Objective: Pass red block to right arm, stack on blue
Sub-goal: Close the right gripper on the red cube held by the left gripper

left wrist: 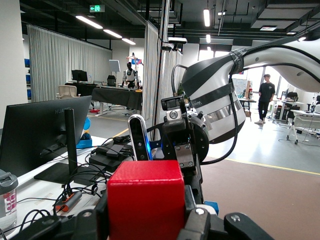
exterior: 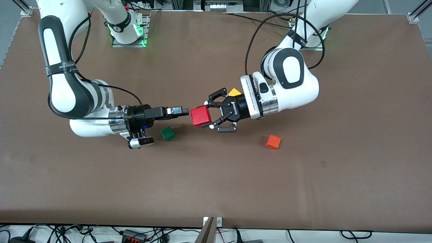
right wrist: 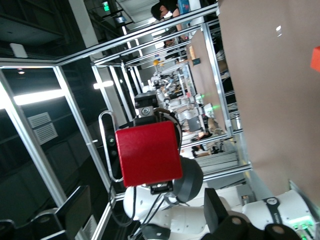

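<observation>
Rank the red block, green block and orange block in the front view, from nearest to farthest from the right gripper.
1. Red block: held in the left gripper, just ahead of the right gripper.
2. Green block: on the table beside the right gripper.
3. Orange block: toward the left arm's end.

Count: 2 white arms, 2 grippers. Cubes visible: 4 – one red block (exterior: 200, 116), one green cube (exterior: 167, 133) and one orange cube (exterior: 273, 142) on the table (exterior: 216, 189) near red, one yellow cube (exterior: 234, 91) partly hidden.
</observation>
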`<state>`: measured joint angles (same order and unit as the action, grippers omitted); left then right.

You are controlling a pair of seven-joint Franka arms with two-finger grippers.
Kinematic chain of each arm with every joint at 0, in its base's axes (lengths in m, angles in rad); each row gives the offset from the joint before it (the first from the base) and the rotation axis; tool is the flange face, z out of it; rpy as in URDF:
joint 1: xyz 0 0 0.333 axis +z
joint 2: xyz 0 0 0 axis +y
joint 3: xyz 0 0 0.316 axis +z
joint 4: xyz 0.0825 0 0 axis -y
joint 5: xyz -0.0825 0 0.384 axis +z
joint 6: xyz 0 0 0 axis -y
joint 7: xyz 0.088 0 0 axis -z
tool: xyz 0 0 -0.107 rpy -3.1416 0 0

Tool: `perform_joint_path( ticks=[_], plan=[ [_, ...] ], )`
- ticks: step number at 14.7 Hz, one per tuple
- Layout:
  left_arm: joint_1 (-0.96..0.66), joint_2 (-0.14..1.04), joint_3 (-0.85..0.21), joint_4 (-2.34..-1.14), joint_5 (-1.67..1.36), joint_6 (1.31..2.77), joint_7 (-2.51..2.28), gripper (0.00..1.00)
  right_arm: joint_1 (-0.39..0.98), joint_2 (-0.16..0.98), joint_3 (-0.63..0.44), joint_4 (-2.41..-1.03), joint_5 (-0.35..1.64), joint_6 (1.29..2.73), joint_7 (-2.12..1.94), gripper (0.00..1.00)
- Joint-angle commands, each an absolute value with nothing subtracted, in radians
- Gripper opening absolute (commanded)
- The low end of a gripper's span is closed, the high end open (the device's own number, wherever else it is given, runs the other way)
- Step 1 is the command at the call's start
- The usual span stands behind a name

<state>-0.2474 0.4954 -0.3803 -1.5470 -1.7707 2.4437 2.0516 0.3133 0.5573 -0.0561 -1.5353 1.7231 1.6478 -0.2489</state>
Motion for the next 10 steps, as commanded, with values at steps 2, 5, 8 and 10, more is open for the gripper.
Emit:
perform_joint_path(
  ticks=[2, 5, 8, 10],
  plan=[
    [-0.255, 0.497, -0.382, -1.542, -1.818, 2.47, 2.114, 0.18, 0.353, 0.564, -0.058, -1.468, 1.651, 1.733, -0.183, 1.0],
    [-0.253, 0.497, -0.382, -1.543, -1.818, 2.47, 2.112, 0.18, 0.36, 0.595, -0.058, -1.419, 1.651, 1.741, -0.179, 1.0],
    [-0.253, 0.497, -0.382, -1.542, -1.818, 2.47, 2.112, 0.18, 0.371, 0.612, -0.057, -1.408, 1.658, 1.769, -0.181, 1.0],
    [-0.255, 0.497, -0.382, -1.543, -1.818, 2.47, 2.112, 0.19, 0.376, 0.621, -0.055, -1.398, 1.658, 1.769, -0.19, 1.0]
  ],
)
